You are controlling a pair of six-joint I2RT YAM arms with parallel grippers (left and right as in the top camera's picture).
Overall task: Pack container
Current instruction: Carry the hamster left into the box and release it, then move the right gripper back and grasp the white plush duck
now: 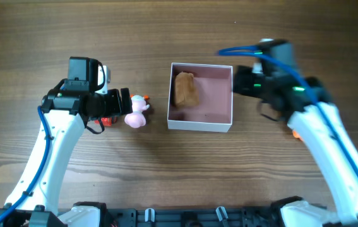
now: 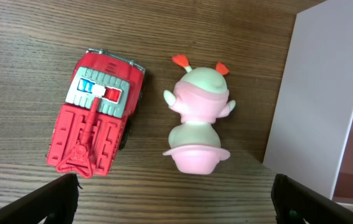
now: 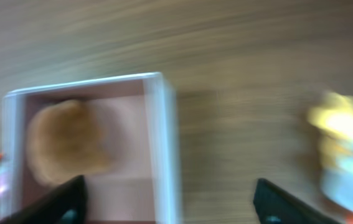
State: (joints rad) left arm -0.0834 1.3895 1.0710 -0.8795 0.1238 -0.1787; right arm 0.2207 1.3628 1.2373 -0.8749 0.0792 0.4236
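The container (image 1: pixel 201 127) is a small square box with white walls and a pink inside, at the table's middle. A brown toy (image 1: pixel 186 89) lies in its left half. A pink and green figure (image 1: pixel 137 113) stands just left of the box, with a red toy truck (image 1: pixel 107 120) beside it. My left gripper (image 1: pixel 125 102) is open and empty above these two. The left wrist view shows the truck (image 2: pixel 98 124), the figure (image 2: pixel 198 118) and the box wall (image 2: pixel 313 99) ahead of the left gripper (image 2: pixel 176 205). My right gripper (image 1: pixel 238 83) is open and empty at the box's right wall (image 3: pixel 164 137).
The right wrist view is blurred. It shows the brown toy (image 3: pixel 67 143) in the box and a yellow and white toy (image 3: pixel 344 149) on the table to the right. A small orange item (image 1: pixel 294 133) peeks out under the right arm.
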